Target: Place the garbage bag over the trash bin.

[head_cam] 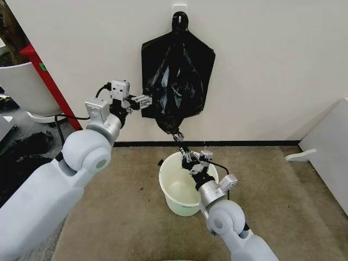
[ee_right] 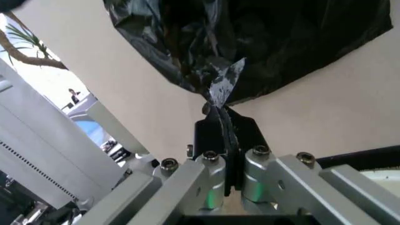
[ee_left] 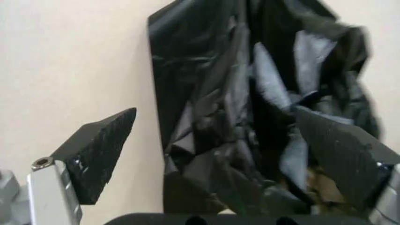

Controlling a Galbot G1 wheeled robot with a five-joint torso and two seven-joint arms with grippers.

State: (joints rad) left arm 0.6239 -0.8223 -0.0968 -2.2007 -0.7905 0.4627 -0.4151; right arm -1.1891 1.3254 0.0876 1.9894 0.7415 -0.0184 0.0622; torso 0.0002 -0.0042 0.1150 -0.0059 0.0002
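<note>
Still hung from a wall hook, the glossy black plastic garbage bag point(head_cam: 176, 81) dangles above the small round white plastic trash bin point(head_cam: 185, 187) on the floor. The right gripper point(head_cam: 184, 149) has its jaws pinching the bag's bottom tip, while the left gripper point(head_cam: 142, 101) holds its jaws spread at the bag's side edge; I judge this the taking-down step, and next the left must close on the film

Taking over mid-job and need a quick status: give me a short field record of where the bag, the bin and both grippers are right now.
garbage bag: hanging flat against the wall from a hook, not yet over the bin
trash bin: upright on the carpet below the bag, unlined
left gripper: open, raised at the bag's left side edge, fingers in front of the film
right gripper: shut on the bag's bottom tip, above the bin's rim
wall hook: holding the bag's top
</note>
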